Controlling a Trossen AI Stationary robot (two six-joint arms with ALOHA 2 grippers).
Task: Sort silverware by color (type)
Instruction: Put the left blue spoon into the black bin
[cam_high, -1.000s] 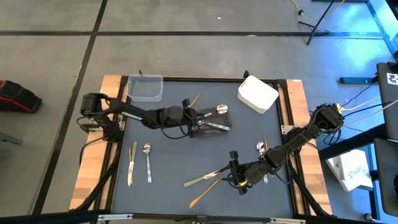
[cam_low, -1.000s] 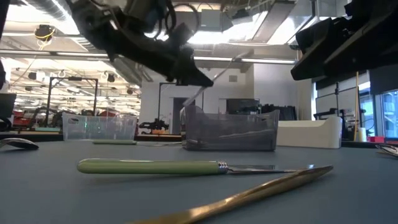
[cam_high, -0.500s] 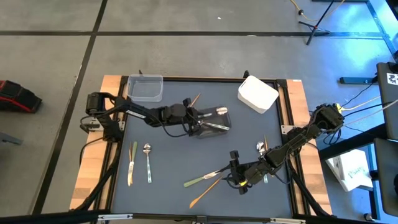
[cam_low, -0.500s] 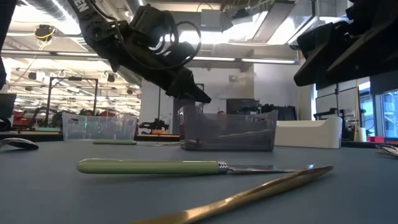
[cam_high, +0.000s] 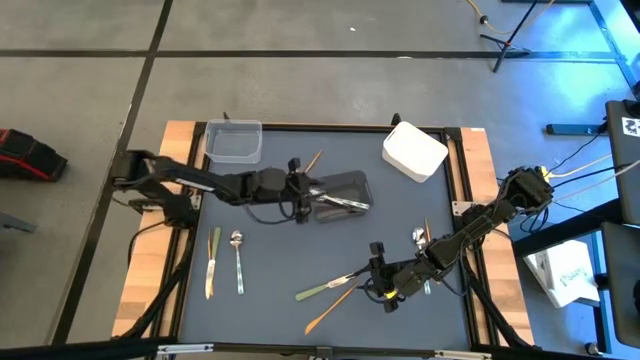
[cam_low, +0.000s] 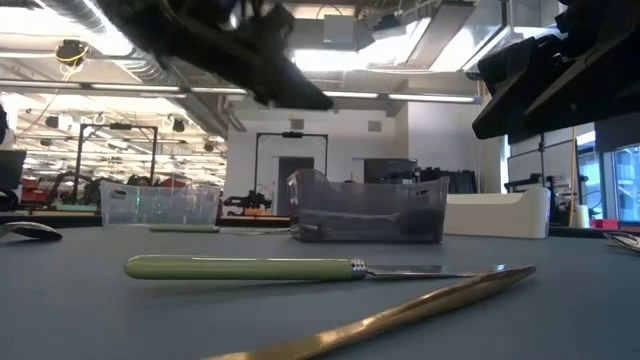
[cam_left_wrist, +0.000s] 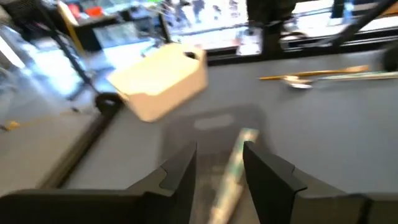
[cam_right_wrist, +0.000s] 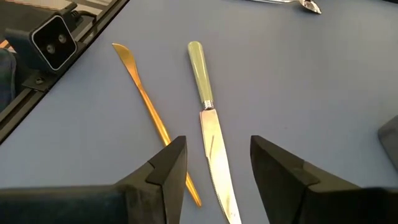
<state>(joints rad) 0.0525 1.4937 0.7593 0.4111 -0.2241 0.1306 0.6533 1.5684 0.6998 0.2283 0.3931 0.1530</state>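
Note:
My left gripper is open and empty at the left side of the dark grey tub. In its wrist view, silver utensils show lying in the tub beyond its fingers. My right gripper is open and empty above the blade end of a pale green-handled knife. That blade shows between its fingers, with a tan knife beside it. A green utensil and a silver spoon lie flat at the left. More silverware lies at the right.
A clear tub stands at the far left and a white tub at the far right. A tan utensil lies just beyond the grey tub. In the low view the green-handled knife and the tan knife lie nearest.
My left gripper has risen a little at the left side of the grey tub. The silver utensil that slanted down from it into the tub now lies in the tub. My right arm has kept still.

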